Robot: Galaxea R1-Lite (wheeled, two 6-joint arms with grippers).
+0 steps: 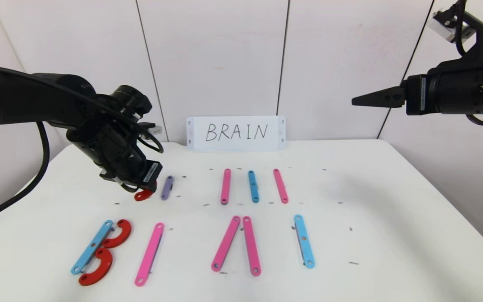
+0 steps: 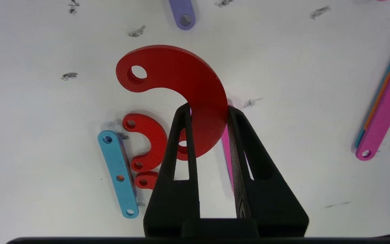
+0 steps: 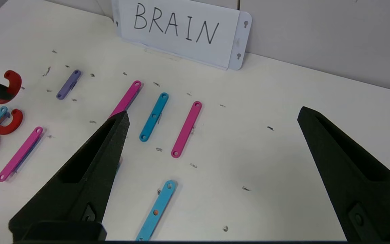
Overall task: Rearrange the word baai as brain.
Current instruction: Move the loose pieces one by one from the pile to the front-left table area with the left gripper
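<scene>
Head view first: the left tool (image 1: pixel 143 191) hangs low over the back-left part of the white desk (image 1: pixel 392 201), its fingers closed on a red curved piece (image 1: pixel 143 194) that it holds clear of the surface, just beside a short purple bar (image 1: pixel 167 187). From the left wrist view the grip is plain: the two black fingers (image 2: pixel 181 142) pinch one end of the red curved piece (image 2: pixel 181 88), the rest of the arc sticking out beyond the tips with its hole showing.

The word itself lies in the front row. At the left stands a B, a light-blue bar (image 1: pixel 92 246) with two red curves (image 1: pixel 107 251) against it. Next to it lies a lone pink bar (image 1: pixel 149 253), its long axis running front to back with a slight lean. That bar looks like the stem of the coming R, so the held curve would have to travel forward and a little to the right, towards the bar's far end. The left arm is much the nearer. Further right are a pink pair (image 1: pixel 237 249) leaning into an A without a crossbar, and a light-blue bar (image 1: pixel 304 240) as the I. Four spare bars (image 1: pixel 253 186) wait behind.

The right tool (image 1: pixel 377 99) is parked high on the right, spread wide and holding nothing.

A white card (image 1: pixel 236 133) propped against the wall reads BRAIN in black handwriting. I cannot make out the small label on the left wrist.
</scene>
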